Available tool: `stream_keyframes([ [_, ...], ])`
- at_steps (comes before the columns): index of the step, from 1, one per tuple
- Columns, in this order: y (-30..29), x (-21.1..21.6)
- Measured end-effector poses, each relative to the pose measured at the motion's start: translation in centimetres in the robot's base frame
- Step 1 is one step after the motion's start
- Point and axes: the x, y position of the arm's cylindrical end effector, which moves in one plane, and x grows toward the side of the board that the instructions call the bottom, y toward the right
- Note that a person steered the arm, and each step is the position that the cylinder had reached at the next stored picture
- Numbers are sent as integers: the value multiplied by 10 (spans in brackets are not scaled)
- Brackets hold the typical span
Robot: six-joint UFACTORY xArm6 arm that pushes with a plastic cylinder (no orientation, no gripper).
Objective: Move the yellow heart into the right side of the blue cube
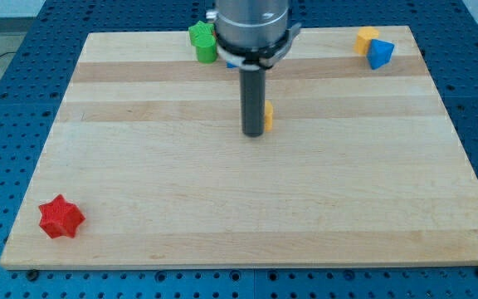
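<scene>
My tip (pixel 254 133) rests on the wooden board (pixel 139 208), slightly above the board's centre. It carries no gripping mechanism and holds nothing; it acts by side contact only.

A small yellow piece (pixel 268 117) shows at the 3 o'clock side of my rod, touching it or just beside it. Most of it is hidden behind the rod, so its shape cannot be confirmed; I judge it to be the yellow heart.

A blue block (pixel 380 54) lies well apart from my tip, toward 2 o'clock, near the board's upper right corner. It appears faceted rather than plainly cubic; I take the blue piece partly hidden behind my rod, near the green block, as the blue cube of the task. A second yellow-orange block (pixel 366 39) touches it on its 10 o'clock side.

Governing relation: the blue cube lies up the board from the yellow piece, so a push up the board is favourable. The goal is the blue cube's 3 o'clock side, so I judge the path must run up the board to that side.

Not involved: a green block (pixel 202 41) at 11 o'clock, a red star (pixel 60 218) at 8 o'clock
</scene>
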Motion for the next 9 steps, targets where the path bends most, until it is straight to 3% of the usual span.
stream_keyframes([
  [2,32,-33],
  [4,7,-28],
  [6,24,-117],
  [9,24,-49],
])
